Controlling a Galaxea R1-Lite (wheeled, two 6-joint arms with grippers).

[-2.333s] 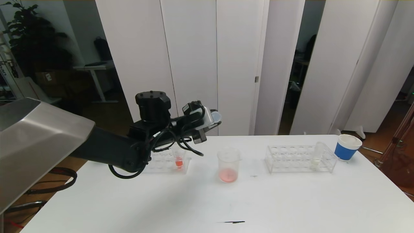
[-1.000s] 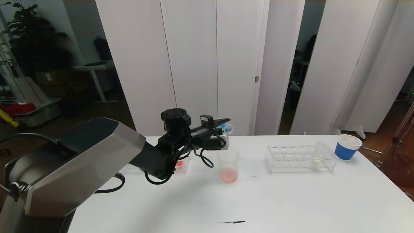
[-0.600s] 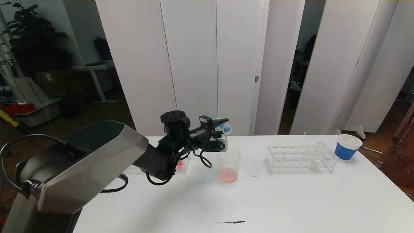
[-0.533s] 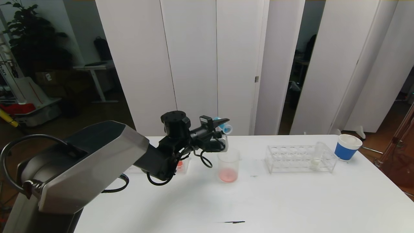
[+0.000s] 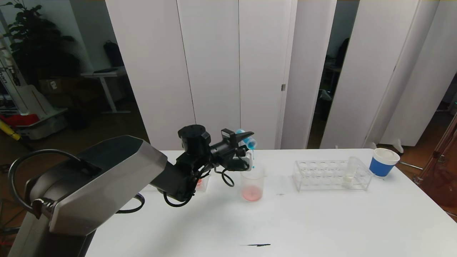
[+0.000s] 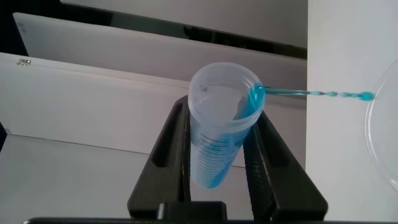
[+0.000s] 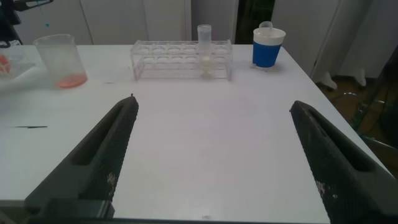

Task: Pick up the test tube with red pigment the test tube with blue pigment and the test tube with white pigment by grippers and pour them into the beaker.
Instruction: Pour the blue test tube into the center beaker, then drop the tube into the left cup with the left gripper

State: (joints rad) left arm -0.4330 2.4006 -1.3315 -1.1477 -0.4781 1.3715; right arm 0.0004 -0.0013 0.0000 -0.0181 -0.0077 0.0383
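My left gripper (image 5: 246, 138) is shut on the test tube with blue pigment (image 5: 249, 142), holding it tipped mouth-down just above the beaker (image 5: 252, 182). In the left wrist view the tube (image 6: 221, 140) sits between both fingers, and a thin blue stream (image 6: 311, 93) runs from its lip toward the beaker rim (image 6: 382, 143). Pink-red pigment lies in the beaker's bottom. The test tube with red pigment (image 5: 198, 181) stands in the left rack, mostly hidden behind my left arm. The test tube with white pigment (image 5: 350, 172) stands in the right rack (image 5: 321, 175). My right gripper (image 7: 214, 102) hangs open over bare table.
A blue-banded paper cup (image 5: 382, 162) stands at the far right beyond the right rack. A short dark mark (image 5: 255, 245) lies near the table's front edge. White folding panels stand behind the table. The right wrist view also shows the beaker (image 7: 59, 61) and rack (image 7: 180, 59).
My left arm swung right from the left rack to above the beaker and tipped the blue tube further. Blue pigment now streams out of it. The right gripper is unchanged.
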